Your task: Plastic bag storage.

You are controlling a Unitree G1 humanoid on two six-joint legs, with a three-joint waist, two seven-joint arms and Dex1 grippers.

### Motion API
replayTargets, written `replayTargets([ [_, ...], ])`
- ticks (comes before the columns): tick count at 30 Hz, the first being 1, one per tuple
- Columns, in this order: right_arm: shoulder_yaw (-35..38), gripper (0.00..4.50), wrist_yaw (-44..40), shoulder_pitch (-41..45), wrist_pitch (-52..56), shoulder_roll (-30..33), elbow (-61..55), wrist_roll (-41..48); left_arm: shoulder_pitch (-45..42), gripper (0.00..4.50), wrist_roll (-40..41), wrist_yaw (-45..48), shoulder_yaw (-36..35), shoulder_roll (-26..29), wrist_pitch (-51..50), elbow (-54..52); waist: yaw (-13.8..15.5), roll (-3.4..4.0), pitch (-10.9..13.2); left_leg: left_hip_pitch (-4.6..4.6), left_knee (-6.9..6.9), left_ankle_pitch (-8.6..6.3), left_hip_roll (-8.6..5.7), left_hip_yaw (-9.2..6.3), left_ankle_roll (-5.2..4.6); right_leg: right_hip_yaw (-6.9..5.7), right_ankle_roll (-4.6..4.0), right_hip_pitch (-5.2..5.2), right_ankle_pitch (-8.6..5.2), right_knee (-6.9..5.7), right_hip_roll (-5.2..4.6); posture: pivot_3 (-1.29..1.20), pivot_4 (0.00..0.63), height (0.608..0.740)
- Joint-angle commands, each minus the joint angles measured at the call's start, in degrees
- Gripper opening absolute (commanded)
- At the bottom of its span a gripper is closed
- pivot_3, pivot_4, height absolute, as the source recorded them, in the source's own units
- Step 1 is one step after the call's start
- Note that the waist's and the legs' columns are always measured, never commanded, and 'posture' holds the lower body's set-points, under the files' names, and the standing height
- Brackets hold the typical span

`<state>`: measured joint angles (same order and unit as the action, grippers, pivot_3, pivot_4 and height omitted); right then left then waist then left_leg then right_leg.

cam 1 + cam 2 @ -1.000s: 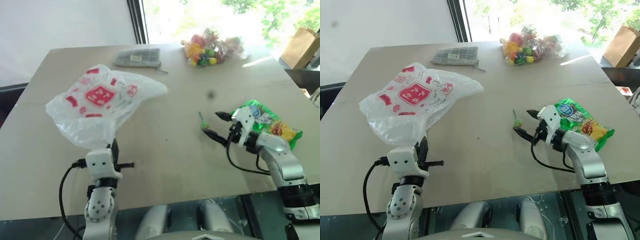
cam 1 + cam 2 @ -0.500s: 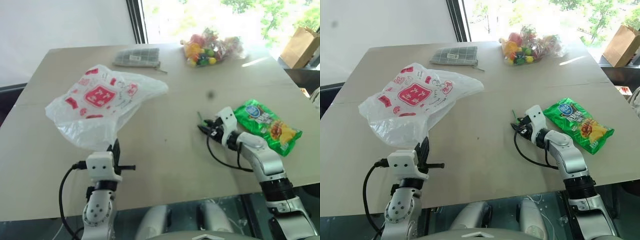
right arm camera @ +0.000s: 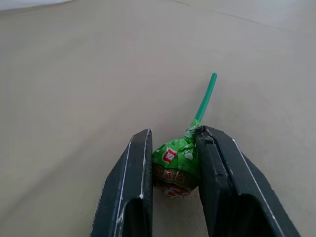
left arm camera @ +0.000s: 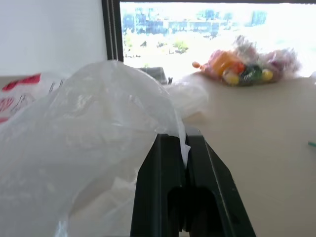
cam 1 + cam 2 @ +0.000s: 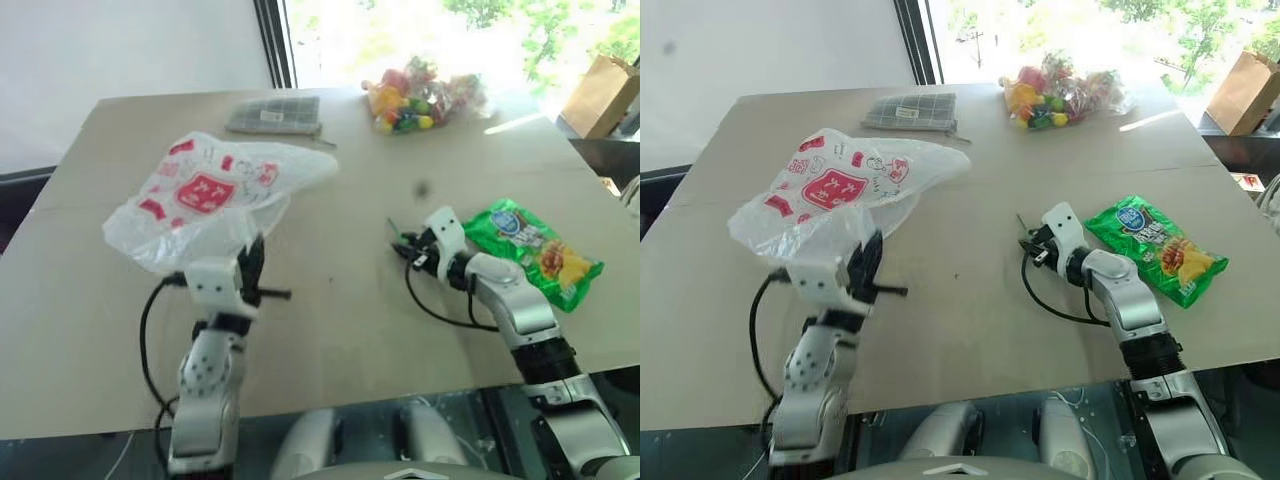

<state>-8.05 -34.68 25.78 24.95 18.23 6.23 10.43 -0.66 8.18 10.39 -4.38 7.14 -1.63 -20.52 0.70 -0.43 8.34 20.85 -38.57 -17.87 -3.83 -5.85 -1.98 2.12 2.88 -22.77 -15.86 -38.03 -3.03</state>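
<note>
The plastic bag (image 5: 210, 195), thin translucent white with red prints, lies bunched on the left of the table, its near edge lifted. My left gripper (image 4: 182, 143) is shut on that edge, and bag film drapes over its fingers (image 5: 251, 268). On the right, my right gripper (image 3: 175, 133) is shut on a green lollipop (image 3: 175, 165) that rests low on the table top, the green stick (image 3: 205, 98) pointing away past the fingertips. In the head views this gripper (image 5: 405, 250) sits just left of a shiny green snack packet (image 5: 535, 250).
A clear bag of colourful small items (image 5: 420, 95) and a grey checked pouch (image 5: 275, 115) lie at the far edge of the table (image 5: 330, 330). A brown paper bag (image 5: 603, 95) stands beyond the far right corner. A window runs behind the table.
My left gripper has risen and moved forward, lifting the bag's near edge. My right gripper, open a second ago, has shut on the lollipop and edged left.
</note>
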Motion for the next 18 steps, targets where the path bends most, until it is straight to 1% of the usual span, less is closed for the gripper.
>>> replayTargets([
  [1, 1.8, 0.73, 1.0, 0.5, -0.6, 0.2, -0.1, -0.1, -7.2, 0.00, 0.9, 2.8, 4.2, -0.9, -1.3, 4.1, -0.2, 0.01, 0.0, -0.01, 0.00, 0.00, -0.01, 0.04, 0.00, 0.01, 0.00, 0.00, 0.00, 0.02, 0.00, 0.00, 0.150, 0.740],
  [4, 3.2, 0.73, 1.9, 0.5, -0.1, 0.2, -0.2, 0.4, -11.6, 0.00, 4.5, 11.0, 9.6, -0.6, -4.0, 6.6, -0.3, 0.00, 0.0, 0.03, 0.00, 0.00, -0.03, 0.06, -0.01, -0.10, 0.00, -0.02, 0.00, 0.06, -0.01, 0.00, 0.150, 0.740],
  [6, 4.0, 0.73, 1.9, 0.8, -0.1, 0.2, 0.0, 1.0, -11.8, 0.00, 6.9, 19.9, 13.9, 3.3, -5.9, 4.9, -0.6, 0.00, 0.0, 0.05, 0.02, 0.00, -0.03, 0.05, -0.01, -0.09, 0.00, -0.04, 0.00, 0.07, -0.01, 0.00, 0.150, 0.740],
  [8, 4.8, 0.73, 0.7, 1.4, 0.3, 0.1, 0.0, 2.5, -10.5, 0.00, 9.2, 25.2, 15.6, 6.9, -7.8, 2.2, -1.1, 0.01, 0.0, 0.09, 0.08, 0.00, -0.01, 0.06, -0.01, -0.07, 0.00, -0.14, 0.00, 0.06, 0.00, 0.00, 0.150, 0.740],
  [10, 5.3, 0.73, -1.7, 1.7, 1.9, 0.1, -0.9, 4.9, -7.3, 0.00, 11.5, 27.2, 14.5, 10.0, -9.4, -0.6, -1.8, 0.03, 0.0, 0.15, 0.11, 0.00, 0.00, 0.07, -0.01, 0.00, 0.00, -0.27, -0.01, 0.03, 0.02, 0.00, 0.150, 0.740],
  [11, 5.3, 0.73, -2.8, 1.8, 2.6, 0.1, -1.4, 5.9, -6.0, 0.00, 12.1, 27.9, 13.9, 11.2, -9.7, -1.6, -3.0, 0.04, 0.0, 0.17, 0.12, 0.00, 0.00, 0.09, -0.01, 0.06, 0.00, -0.33, 0.00, 0.01, 0.04, 0.00, 0.150, 0.740],
  [15, 2.8, 0.73, -11.9, 1.5, 5.7, 1.4, -4.5, 10.6, 1.9, 0.00, 14.2, 28.4, 9.1, 14.9, -8.7, -5.3, -3.1, 0.07, 0.0, 0.27, 0.17, 0.00, 0.05, 0.09, 0.00, 0.31, -0.01, -0.53, 0.00, -0.05, 0.11, 0.00, 0.150, 0.740],
  [18, -0.7, 0.73, -16.9, 5.5, 5.7, -0.4, -2.9, 11.6, 9.0, 0.00, 15.5, 27.5, 5.2, 15.5, -7.2, -8.2, -3.2, 0.11, 0.0, 0.29, 0.18, 0.00, 0.05, 0.10, 0.00, 0.38, 0.00, -0.56, 0.00, -0.03, 0.11, 0.00, 0.150, 0.740],
])
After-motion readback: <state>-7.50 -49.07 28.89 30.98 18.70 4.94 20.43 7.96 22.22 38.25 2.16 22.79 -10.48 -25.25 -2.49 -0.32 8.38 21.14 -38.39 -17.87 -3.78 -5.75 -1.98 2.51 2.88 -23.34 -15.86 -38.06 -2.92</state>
